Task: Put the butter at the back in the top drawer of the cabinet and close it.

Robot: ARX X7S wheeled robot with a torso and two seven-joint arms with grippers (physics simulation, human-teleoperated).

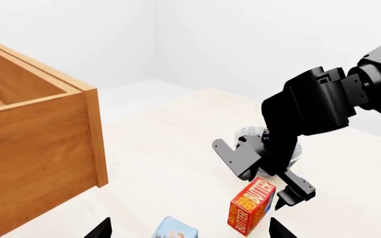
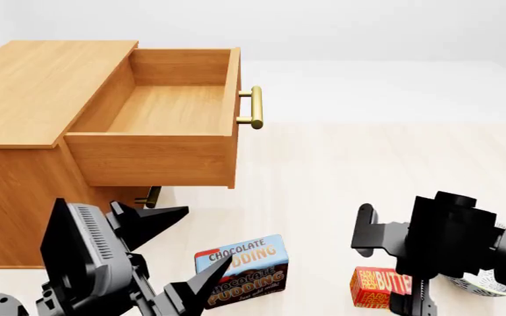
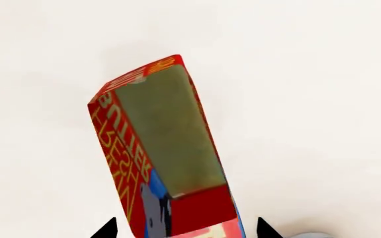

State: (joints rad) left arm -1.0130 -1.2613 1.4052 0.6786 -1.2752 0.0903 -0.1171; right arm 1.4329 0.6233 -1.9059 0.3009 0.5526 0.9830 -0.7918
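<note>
Top drawer [image 2: 161,112] of cabinet [image 2: 33,99] seen pulled out, inside bare wood. Butter [image 2: 381,287] lay on its long side on tabletop [image 2: 341,178], well to right of cabinet, in front of drawer handle side. Right hand [image 1: 289,210] held over butter, fingers spread wide at both sides, not seen touching box. Left hand [image 2: 178,253] spread open near cabinet front, nothing held. Pudding box [image 2: 244,270] stood between butter and cabinet. Bowl [image 2: 481,284] partly hidden behind right arm.

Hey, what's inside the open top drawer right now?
Nothing visible: the top drawer shows only bare wood floor and walls in the head view. The strip of floor just behind its near side wall is hidden. The butter lies on the floor by the right hand.
</note>
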